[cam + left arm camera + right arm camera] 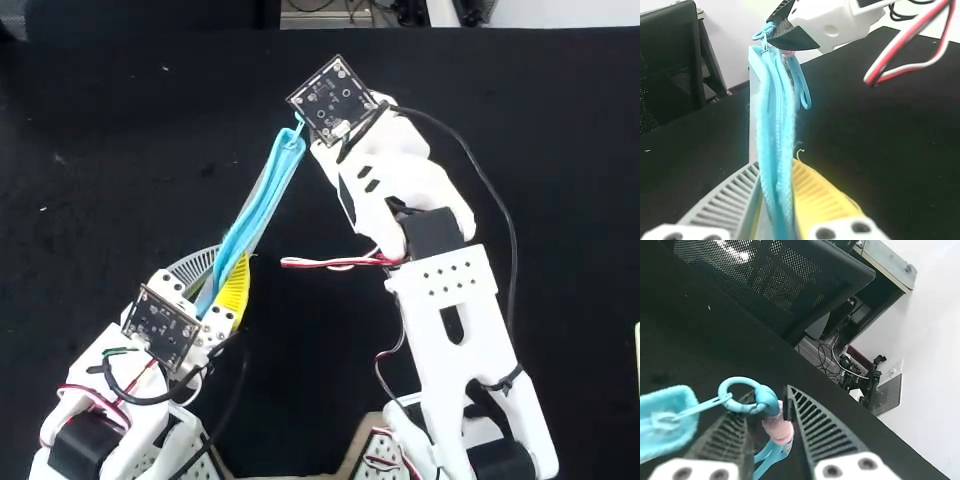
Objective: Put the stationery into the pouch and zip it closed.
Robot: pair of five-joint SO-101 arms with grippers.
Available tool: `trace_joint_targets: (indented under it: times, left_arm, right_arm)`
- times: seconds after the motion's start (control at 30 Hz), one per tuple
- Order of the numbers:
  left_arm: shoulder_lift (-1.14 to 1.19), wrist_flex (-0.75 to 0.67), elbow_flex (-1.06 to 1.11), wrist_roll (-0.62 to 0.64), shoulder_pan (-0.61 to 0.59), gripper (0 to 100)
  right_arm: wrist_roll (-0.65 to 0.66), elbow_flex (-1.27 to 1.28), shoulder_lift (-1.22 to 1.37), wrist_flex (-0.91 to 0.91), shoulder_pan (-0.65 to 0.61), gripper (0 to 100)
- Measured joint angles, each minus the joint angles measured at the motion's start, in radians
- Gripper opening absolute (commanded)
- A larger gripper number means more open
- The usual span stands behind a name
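Left gripper (220, 285) is clamped on the near end of the light-blue fabric zip pouch (255, 215), which is stretched taut between both arms above the black table (100, 150). Right gripper (772, 432) is pinching the blue-ring, pink-tab zipper pull (776, 427) at the pouch's far end. Zip looks run fully shut with the stationery presumably inside, so I'd say only set-down and release are left.

The worktop (120, 150) is a matte black surface that spreads out on every side of the left fingers (234, 292) and the right fingers (822, 432). A few small pale specks (165, 68) lie on it, well out to the side of the right fingers, with another (646, 150) off to the side of the left fingers. Its far edge (450, 30) runs straight, a little beyond the right fingers.
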Motion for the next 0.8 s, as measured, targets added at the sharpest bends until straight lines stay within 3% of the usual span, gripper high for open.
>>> trace_joint_targets:
  times: [0.07, 0.27, 0.63, 0.8]
  left_arm:
    - [0.0, 0.0, 0.0, 0.0, 0.0, 3]
    - [0.0, 0.002, 0.002, 0.0, 0.003, 3]
    - [-0.002, 0.017, 0.0, -0.044, 0.005, 3]
    - [-0.002, 0.017, 0.0, -0.049, 0.005, 3]
  right_arm:
    - [-0.014, 0.0, 0.0, 0.008, 0.0, 3.4]
    - [-0.158, -0.009, -0.057, 0.13, 0.002, 22.9]
    - [-0.213, -0.041, -0.379, 0.496, -0.23, 23.7]
    - [-0.247, -0.043, -0.485, 0.608, -0.242, 22.5]
